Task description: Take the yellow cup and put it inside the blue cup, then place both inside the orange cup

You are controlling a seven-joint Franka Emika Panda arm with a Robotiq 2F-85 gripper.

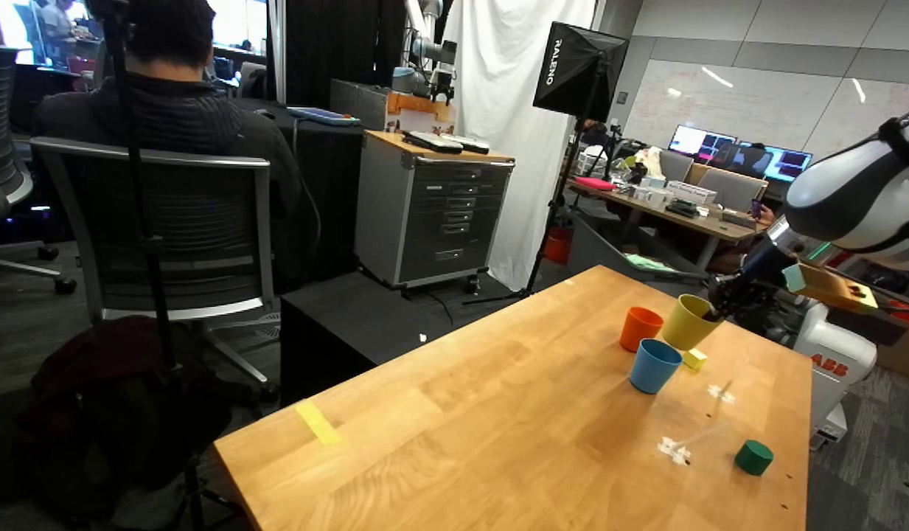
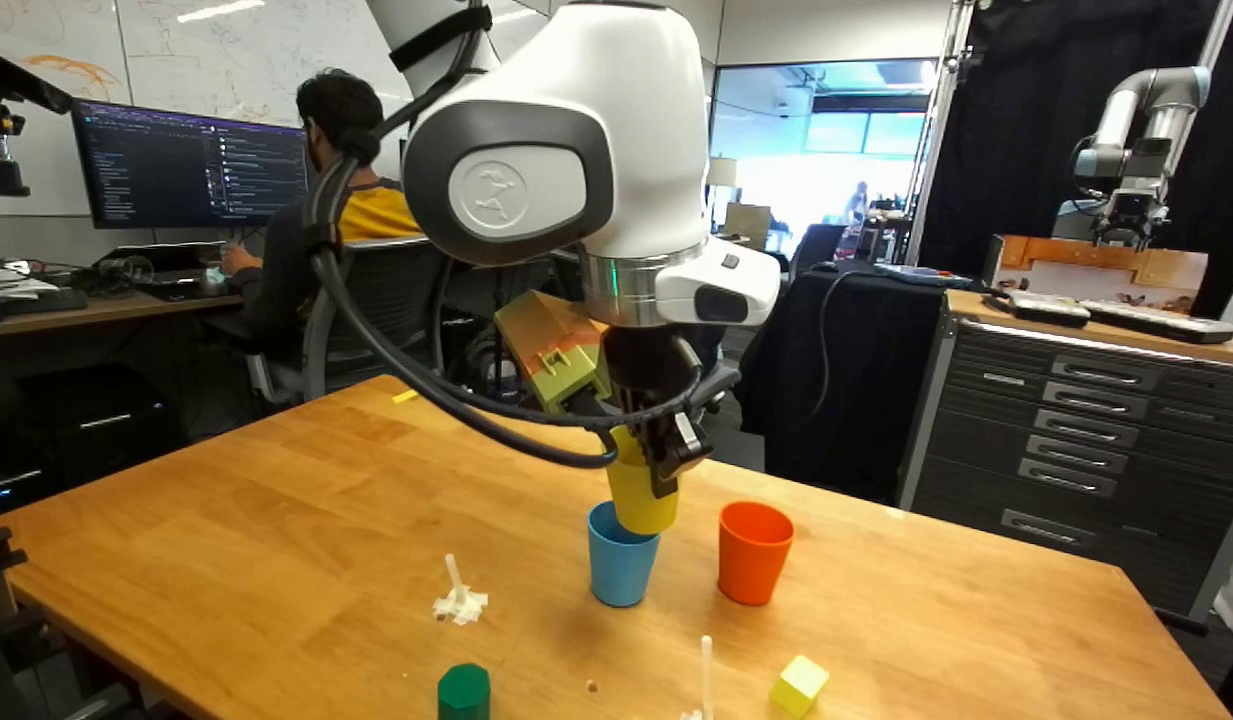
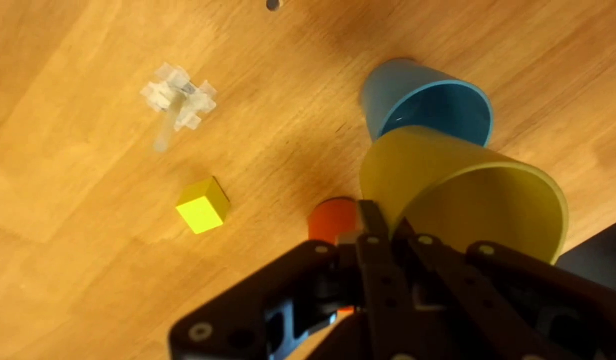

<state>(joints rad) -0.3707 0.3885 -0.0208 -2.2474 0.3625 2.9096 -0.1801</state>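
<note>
My gripper (image 3: 390,225) is shut on the wall of the yellow cup (image 3: 412,165), with one finger inside the cup and one outside. The yellow cup is held tilted above the table, and it shows in both exterior views (image 1: 686,324) (image 2: 634,490). The blue cup (image 2: 621,570) stands upright on the table. The base of the yellow cup overlaps its rim in an exterior view; I cannot tell whether they touch. In the wrist view the yellow cup hides part of the blue cup's mouth (image 3: 397,92). The orange cup (image 2: 754,555) stands upright beside the blue one, mostly hidden by my fingers in the wrist view (image 3: 332,220).
A small yellow cube (image 3: 203,205) lies on the wooden table (image 1: 461,428) near the cups. A green block (image 1: 754,457) stands farther off. Thin pegs are fixed with white tape (image 2: 460,603) to the tabletop.
</note>
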